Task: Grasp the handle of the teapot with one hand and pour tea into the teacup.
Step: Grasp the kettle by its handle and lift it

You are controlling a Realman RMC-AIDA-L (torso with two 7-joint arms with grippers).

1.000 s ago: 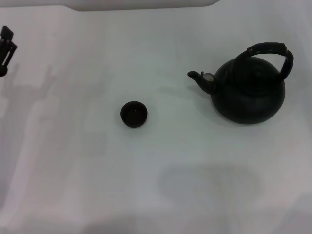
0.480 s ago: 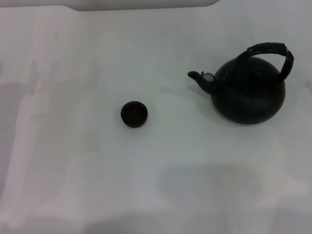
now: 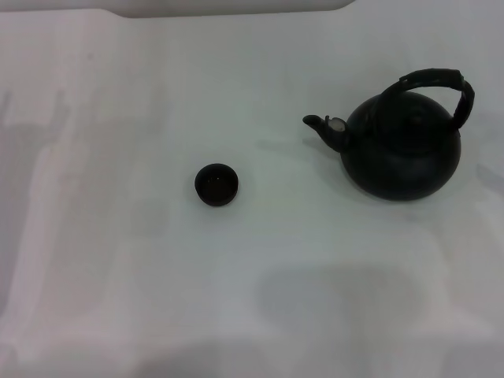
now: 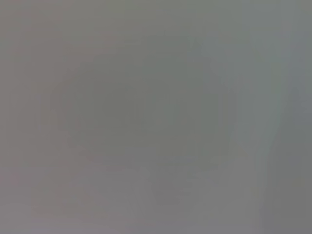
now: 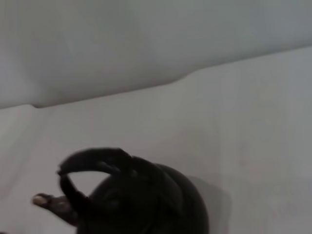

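Black teapot (image 3: 402,150) sits upright on the right of the white tabletop (image 3: 118,260), spout toward the teacup (image 3: 216,184), which stands well apart to its left. Handle (image 3: 431,81) arches over the pot, untouched. Left gripper, at the left edge a second ago, has gone from the head view; neither gripper shows now, so finger state can't be told. Right wrist view looks down on the teapot (image 5: 141,195), so likely the right arm approaches. Surface plain white, pale wall behind.
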